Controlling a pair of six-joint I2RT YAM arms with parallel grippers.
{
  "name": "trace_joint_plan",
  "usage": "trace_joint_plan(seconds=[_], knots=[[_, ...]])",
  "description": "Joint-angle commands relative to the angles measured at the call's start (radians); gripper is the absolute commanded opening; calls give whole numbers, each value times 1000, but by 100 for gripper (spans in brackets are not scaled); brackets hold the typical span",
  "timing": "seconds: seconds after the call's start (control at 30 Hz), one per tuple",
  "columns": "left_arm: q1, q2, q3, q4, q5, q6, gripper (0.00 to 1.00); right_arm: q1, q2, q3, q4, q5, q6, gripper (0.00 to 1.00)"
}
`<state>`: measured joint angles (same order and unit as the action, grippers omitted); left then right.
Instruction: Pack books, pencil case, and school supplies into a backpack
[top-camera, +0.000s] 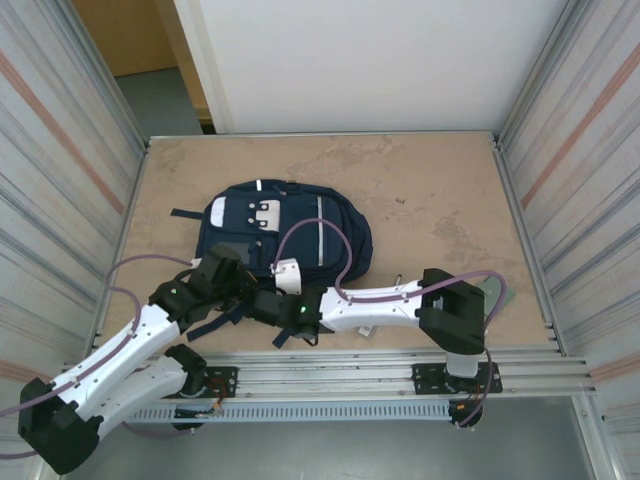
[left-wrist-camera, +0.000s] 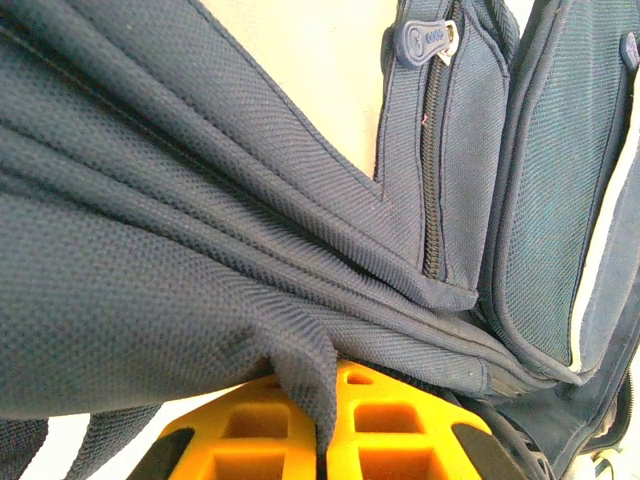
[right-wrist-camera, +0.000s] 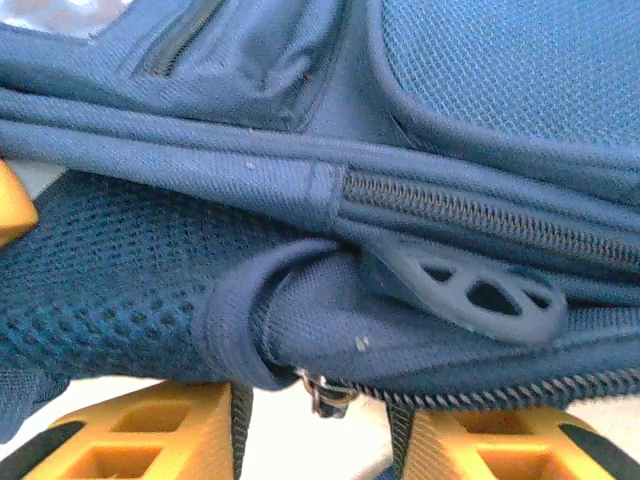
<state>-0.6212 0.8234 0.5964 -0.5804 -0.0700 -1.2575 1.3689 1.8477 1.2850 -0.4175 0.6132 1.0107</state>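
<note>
Table (top-camera: 430, 190) carries the backpack (top-camera: 290, 205), lying flat left of centre with its front panel up and its near edge toward the arm bases. Both arms are on that near edge, the left arm (top-camera: 130, 345) coming in from the left corner and the right arm (top-camera: 375, 305) reaching across beside it.

Left gripper (left-wrist-camera: 325, 425): clamped shut on a fold of navy backpack fabric. The cloth is pinched between the yellow fingers (left-wrist-camera: 400, 435) and pulled into taut ridges. I read that as the anchor hold.

Right gripper (right-wrist-camera: 320, 440): jaws partway apart, neither wide nor shut. They straddle the bunched corner where the zip (right-wrist-camera: 480, 215) ends. Its fingertips are hidden under the cloth, so I can't tell if the pads are biting yet.

Small stuff, on the right wrist cam: rubber zip pull (right-wrist-camera: 480, 290) lies flat just above the gap between the jaws. A little metal ring (right-wrist-camera: 320, 392) hangs at the fabric edge between the two fingers. The teeth look parted along the stretch I can see. On the left wrist cam, a pocket zip (left-wrist-camera: 432, 170) looks closed, with its tab (left-wrist-camera: 422, 40) at the far end.

Progress, my judgement: late stage. Both arms are working the bag itself, one holding and one going for the zip end. I can't confirm from here what is inside the bag. What's left looks like getting a grip at that corner and running the zip, whichever way it still has to go. Main risk I see: the jaws catching loose cloth and missing the pull.
</note>
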Motion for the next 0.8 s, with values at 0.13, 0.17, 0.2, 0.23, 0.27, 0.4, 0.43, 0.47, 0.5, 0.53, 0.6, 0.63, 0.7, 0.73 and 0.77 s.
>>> trace_joint_plan(seconds=[0.13,0.17,0.2,0.23,0.27,0.4,0.43,0.47,0.5,0.53,0.6,0.63,0.7,0.73,0.77], knots=[[2,-37,46,9,-3,35,0,-28,0,12,29,45,-93,2],[4,-36,50,-3,-17,40,0,-30,-14,7,16,44,-96,0],[15,-35,49,-6,-25,48,0,-35,-30,1,4,42,-94,0],[31,-35,47,-7,-29,62,0,-42,-57,-22,-4,29,-90,0],[52,-35,44,-10,-26,77,0,-52,-85,-52,-4,8,-90,0],[160,-36,30,-21,6,155,0,-145,-178,-147,-37,-178,-110,0],[196,-34,23,-22,14,176,0,-178,-199,-164,-55,-246,-121,0],[228,-32,16,-19,26,195,0,-204,-217,-180,-69,-285,-127,0],[258,-29,11,-10,41,219,0,-226,-241,-209,-70,-322,-141,0],[291,-24,2,8,58,257,0,-243,-261,-237,-63,-346,-161,0],[353,-13,-4,10,65,315,0,-288,-300,-283,-63,-413,-197,0],[383,-6,-4,10,67,343,0,-316,-318,-303,-73,-447,-211,0],[438,13,4,27,96,411,0,-359,-354,-337,-99,-467,-227,0],[464,25,10,39,120,446,0,-381,-375,-359,-103,-472,-244,0],[479,36,17,43,136,469,0,-399,-392,-376,-101,-478,-261,0]])
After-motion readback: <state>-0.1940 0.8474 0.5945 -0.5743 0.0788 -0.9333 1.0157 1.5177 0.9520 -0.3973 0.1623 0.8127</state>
